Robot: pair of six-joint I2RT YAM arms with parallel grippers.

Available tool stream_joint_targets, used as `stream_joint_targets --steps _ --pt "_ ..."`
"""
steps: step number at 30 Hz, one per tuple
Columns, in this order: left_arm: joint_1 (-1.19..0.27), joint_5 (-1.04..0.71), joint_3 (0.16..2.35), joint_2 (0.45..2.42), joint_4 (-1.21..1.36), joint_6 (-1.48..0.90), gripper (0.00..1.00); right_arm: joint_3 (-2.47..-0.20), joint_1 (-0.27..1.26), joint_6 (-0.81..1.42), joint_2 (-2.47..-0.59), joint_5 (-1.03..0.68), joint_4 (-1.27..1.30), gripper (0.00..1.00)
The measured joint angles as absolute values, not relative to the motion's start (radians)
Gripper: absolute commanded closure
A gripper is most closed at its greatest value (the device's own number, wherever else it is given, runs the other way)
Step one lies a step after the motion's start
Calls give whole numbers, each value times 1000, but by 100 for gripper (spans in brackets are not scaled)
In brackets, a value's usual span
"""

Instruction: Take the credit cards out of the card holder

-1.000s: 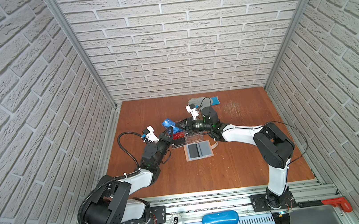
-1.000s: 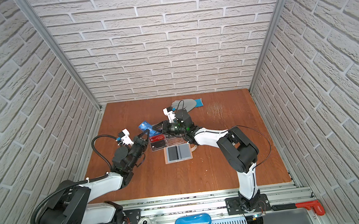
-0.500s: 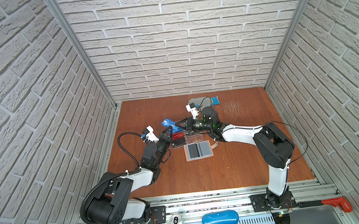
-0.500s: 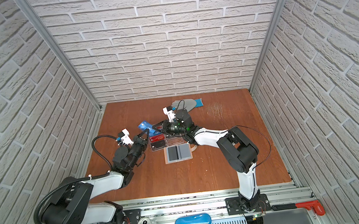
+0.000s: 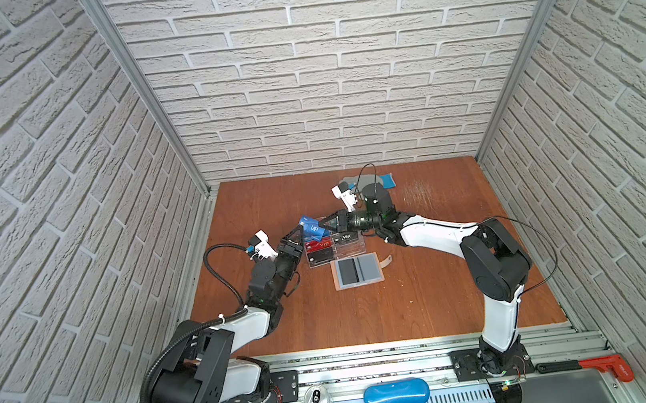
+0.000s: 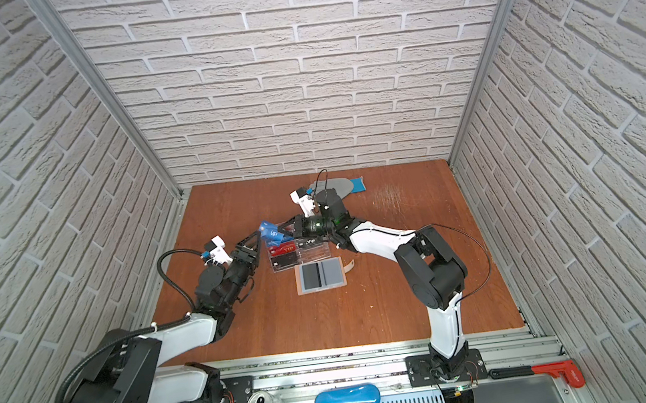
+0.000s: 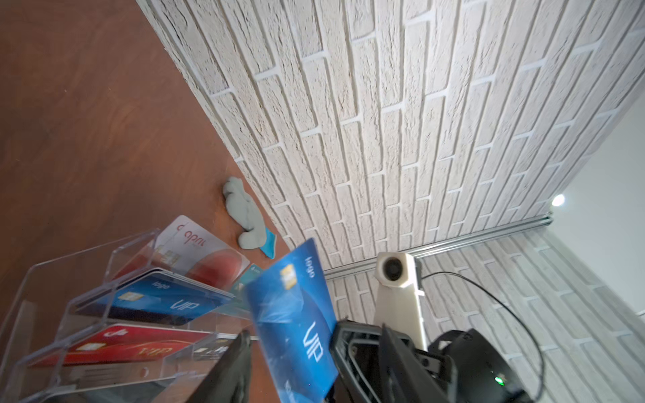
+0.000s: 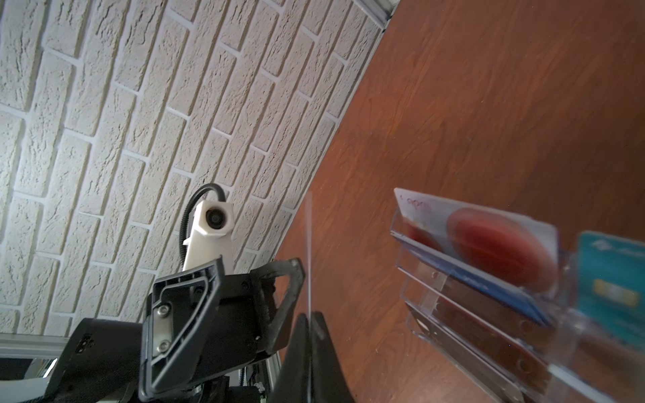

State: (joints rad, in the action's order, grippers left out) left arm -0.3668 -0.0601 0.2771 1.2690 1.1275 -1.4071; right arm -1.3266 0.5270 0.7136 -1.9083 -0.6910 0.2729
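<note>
A blue VIP credit card hangs in the air above a clear acrylic stand. My right gripper is shut on one edge of the card, which the right wrist view shows edge-on as a thin line. My left gripper is open, its fingers standing either side of the blue card. The tan card holder lies open flat in front of the stand, with a dark rectangle in one grey-blue page.
The stand holds red, blue, teal and white red-circle cards. A grey and blue cloth lies by the back wall. On the front rail are a can, a blue case and a red clamp.
My left gripper has opened and let go of the blue card. The right gripper closed on the card shortly before. Both arms have stayed nearly in place.
</note>
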Motion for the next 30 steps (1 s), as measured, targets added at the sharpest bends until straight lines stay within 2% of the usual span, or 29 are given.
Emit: stream_joint_targets --steps 1,7,12,20,30 --pt "-363 -64 277 1239 1104 -1402 2 -1359 519 656 -1908 -701 207 94" --pt "-355 -68 276 1017 915 -1335 2 -1567 496 275 -1905 -717 -168 94" --pt "-356 -68 272 898 787 -1277 2 -1588 500 2 -1886 -722 -313 94" --pt "-363 -95 221 893 724 -1251 2 -1644 498 -337 -1919 -779 -414 94" --pt "-381 -129 218 941 739 -1248 2 -1796 493 -638 -2093 -830 -476 94"
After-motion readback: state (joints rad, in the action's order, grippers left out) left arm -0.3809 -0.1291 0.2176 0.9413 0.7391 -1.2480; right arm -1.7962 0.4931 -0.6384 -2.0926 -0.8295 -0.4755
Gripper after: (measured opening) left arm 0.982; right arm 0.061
